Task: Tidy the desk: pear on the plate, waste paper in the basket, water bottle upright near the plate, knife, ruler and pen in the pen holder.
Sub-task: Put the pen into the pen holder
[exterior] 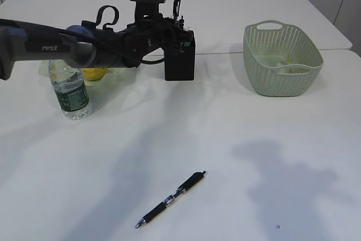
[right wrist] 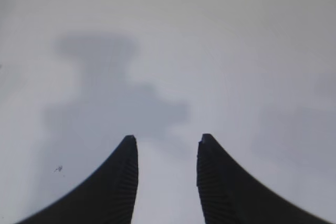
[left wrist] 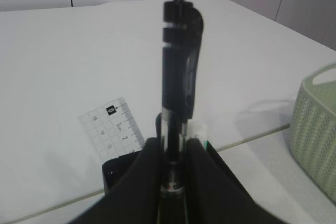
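My left gripper (exterior: 172, 26) (left wrist: 172, 142) is shut on a black pen (left wrist: 178, 77), holding it upright over the black pen holder (exterior: 179, 60) (left wrist: 118, 169). The clear ruler (left wrist: 113, 127) sticks up out of the holder. A second black pen (exterior: 172, 198) lies on the table near the front. The water bottle (exterior: 70, 88) stands upright next to the plate (exterior: 115, 72). The yellow pear (exterior: 93, 73) sits on the plate, mostly hidden by my arm. Yellow waste paper (exterior: 290, 63) lies inside the green basket (exterior: 256, 66) (left wrist: 315, 129). My right gripper (right wrist: 167, 145) is open over bare table. I cannot make out a knife.
The table (exterior: 237, 139) is white, with a seam running behind the pen holder and the basket. The right arm does not show in the exterior view; only its shadow falls on the table at the front right.
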